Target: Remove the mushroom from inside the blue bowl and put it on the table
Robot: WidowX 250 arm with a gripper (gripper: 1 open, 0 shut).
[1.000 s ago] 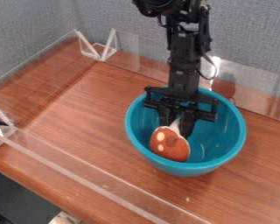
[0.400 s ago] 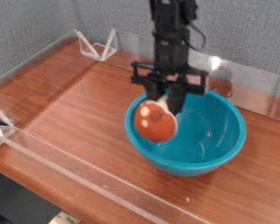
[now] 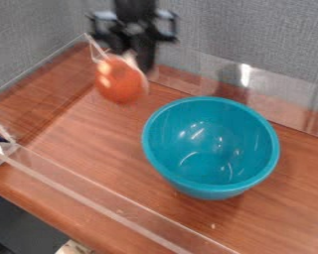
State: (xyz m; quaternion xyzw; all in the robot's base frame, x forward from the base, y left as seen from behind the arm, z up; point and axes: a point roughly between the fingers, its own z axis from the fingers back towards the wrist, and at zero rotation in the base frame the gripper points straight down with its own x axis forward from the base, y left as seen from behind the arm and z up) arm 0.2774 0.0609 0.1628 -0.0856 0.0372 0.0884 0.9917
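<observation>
Reddish-orange mushroom [image 3: 119, 83], apparently light, rigid and smooth-capped, hangs clenched in the black jaws of the gripper [image 3: 126, 62] above the tabletop [image 3: 69, 129] near its far edge, clear of the empty blue bowl [image 3: 210, 147].

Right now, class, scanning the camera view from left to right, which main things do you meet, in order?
Mushroom hanging from the claw, raised over the table → blue bowl, now empty, standing on the wood towards the right.
</observation>
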